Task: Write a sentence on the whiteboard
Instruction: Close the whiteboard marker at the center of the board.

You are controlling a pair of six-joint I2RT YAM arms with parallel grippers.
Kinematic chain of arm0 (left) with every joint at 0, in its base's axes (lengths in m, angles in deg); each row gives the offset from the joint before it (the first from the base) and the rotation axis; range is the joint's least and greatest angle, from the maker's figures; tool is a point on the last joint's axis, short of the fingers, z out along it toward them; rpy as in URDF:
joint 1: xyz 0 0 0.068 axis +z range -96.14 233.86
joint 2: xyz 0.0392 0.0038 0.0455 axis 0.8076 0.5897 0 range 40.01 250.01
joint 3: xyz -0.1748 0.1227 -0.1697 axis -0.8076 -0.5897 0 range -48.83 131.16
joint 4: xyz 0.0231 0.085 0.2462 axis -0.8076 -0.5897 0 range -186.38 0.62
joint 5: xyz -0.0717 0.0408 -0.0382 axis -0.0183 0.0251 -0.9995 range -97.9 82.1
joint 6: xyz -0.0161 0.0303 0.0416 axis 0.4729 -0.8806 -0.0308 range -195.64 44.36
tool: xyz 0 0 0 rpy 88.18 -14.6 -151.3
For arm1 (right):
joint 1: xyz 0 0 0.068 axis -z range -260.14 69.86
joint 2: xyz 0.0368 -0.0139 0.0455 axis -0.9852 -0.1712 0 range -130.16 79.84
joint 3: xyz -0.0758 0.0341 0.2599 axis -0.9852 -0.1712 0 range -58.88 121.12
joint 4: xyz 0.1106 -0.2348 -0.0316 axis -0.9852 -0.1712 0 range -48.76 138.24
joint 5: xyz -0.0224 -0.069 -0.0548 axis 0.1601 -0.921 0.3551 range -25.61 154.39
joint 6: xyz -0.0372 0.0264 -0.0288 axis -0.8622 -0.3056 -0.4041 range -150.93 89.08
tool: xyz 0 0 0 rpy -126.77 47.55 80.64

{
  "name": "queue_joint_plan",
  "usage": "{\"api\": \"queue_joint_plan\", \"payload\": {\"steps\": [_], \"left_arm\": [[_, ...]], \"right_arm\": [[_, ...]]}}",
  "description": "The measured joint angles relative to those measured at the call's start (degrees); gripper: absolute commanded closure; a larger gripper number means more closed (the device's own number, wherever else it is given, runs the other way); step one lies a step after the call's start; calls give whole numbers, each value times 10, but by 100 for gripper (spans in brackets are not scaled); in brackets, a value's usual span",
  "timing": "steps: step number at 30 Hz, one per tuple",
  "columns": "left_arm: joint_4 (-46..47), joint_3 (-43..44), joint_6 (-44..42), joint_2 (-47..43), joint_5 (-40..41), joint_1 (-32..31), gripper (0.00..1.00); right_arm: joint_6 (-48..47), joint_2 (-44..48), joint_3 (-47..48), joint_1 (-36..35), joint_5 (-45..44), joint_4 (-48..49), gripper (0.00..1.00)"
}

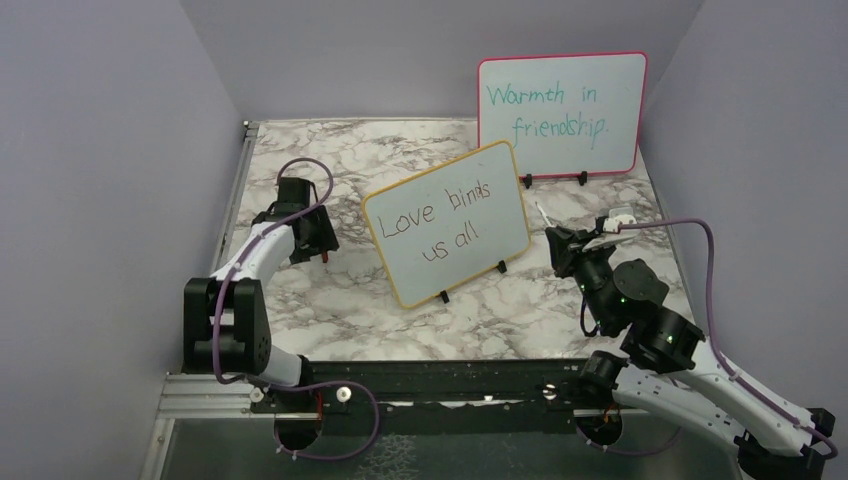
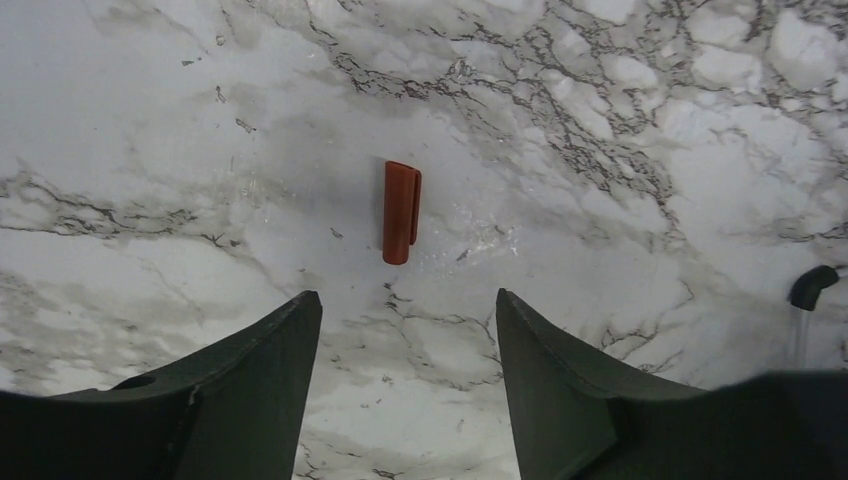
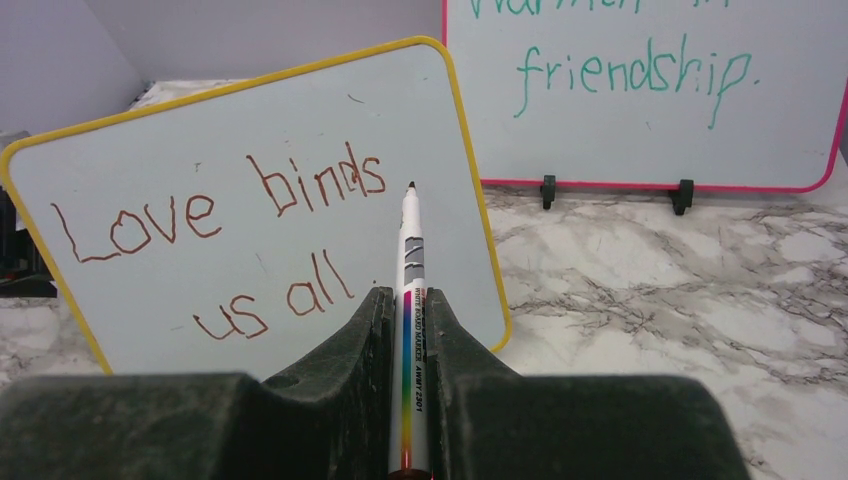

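The whiteboard (image 1: pixel 447 222) with a yellow frame stands tilted on black clip feet at the middle of the table. The sentence (image 3: pixel 215 210) "Love binds us all" runs across it in two lines of reddish-brown handwriting. My right gripper (image 3: pixel 408 295) is shut on a white marker (image 3: pixel 411 250) with a rainbow stripe. The marker's bare tip points at the board's right part, just short of it. To the board's left, my left gripper (image 2: pixel 408 297) hangs open over the marble with nothing between its fingers. A red marker cap (image 2: pixel 400 212) lies on the table just ahead of those fingers.
A pink-framed board (image 1: pixel 562 115) with teal writing "Warmth in friendship." stands at the back right, against the wall. Purple walls close in the marble table (image 1: pixel 330 310) on three sides. A black clip foot (image 2: pixel 812 285) of the yellow-framed board shows at the left wrist view's right edge.
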Motion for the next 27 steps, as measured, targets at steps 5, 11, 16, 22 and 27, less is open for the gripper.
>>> {"api": "queue_joint_plan", "payload": {"steps": [5, 11, 16, 22, 27], "left_arm": [[0, 16, -18, 53, 0, 4, 51], [0, 43, -32, 88, 0, 6, 61], [3, 61, -41, 120, 0, 7, 66], [2, 73, -52, 154, -1, 8, 74], [3, 78, -57, 165, -2, 8, 78]], "right_arm": [[2, 0, -1, 0, 0, 0, 99], [3, 0, -5, 0, 0, 0, 99], [2, 0, -6, 0, 0, 0, 99], [2, -3, -6, 0, 0, 0, 99], [2, -4, -6, 0, 0, 0, 99]]}}
